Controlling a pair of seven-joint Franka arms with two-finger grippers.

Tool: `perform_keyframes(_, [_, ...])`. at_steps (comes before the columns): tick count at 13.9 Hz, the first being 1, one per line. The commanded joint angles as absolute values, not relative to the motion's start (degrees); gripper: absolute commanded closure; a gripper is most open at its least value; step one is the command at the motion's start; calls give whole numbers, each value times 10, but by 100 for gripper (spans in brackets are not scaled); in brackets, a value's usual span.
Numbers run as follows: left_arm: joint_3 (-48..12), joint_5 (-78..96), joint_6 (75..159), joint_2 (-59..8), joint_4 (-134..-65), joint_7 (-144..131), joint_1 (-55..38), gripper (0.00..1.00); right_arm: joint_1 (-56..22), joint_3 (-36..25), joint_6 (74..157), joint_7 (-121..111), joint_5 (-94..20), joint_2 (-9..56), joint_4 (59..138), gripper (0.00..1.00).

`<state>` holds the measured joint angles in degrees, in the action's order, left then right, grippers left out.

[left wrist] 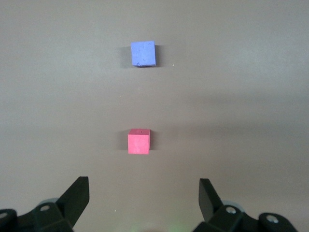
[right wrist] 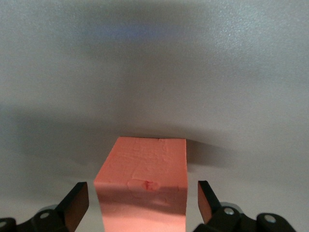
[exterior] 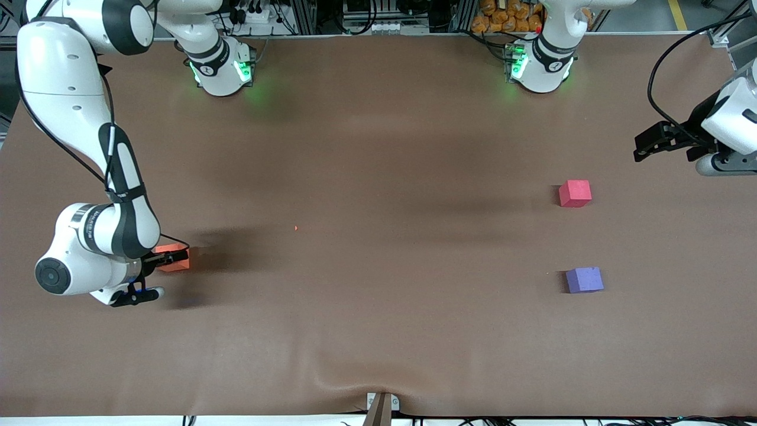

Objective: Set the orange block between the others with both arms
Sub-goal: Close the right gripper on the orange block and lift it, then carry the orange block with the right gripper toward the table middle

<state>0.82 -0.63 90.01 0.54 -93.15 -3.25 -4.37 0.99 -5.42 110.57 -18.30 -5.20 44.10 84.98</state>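
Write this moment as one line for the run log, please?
right gripper: open, straddling orange block | left gripper: open, waiting above table near pink block | purple block: untouched | orange not yet between

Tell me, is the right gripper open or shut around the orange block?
Open. The right gripper has a finger each side of the orange block, with gaps showing.

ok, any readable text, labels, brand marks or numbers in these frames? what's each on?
None can be read.
Right arm's wrist housing: a line of dark print, too small to read.
Round badges on the two arm bases: a mark, not legible.
Orange block, pinkish-red cube, purple-blue cube: no print.
Table cover: no print.
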Motion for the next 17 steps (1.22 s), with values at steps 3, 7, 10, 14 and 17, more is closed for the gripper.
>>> perform_keyframes(3, [4,-11,902,1,-918,-27,-41,0,12,-54,1107,-199,-56,437,854,40])
perform_keyframes(7, [4,-11,903,1,-920,-27,-41,0,14,-54,1107,-232,-57,432,847,69])
perform_keyframes(10, [4,-11,903,0,-920,-27,-41,0,5,-31,1104,-228,-57,404,818,73])
perform_keyframes(14, [6,-11,897,6,-923,-18,-35,0,-77,-12,1110,-109,-75,370,817,76])
perform_keyframes(17, [6,-11,896,5,-921,-18,-36,0,-163,-12,1113,44,-107,372,817,77])
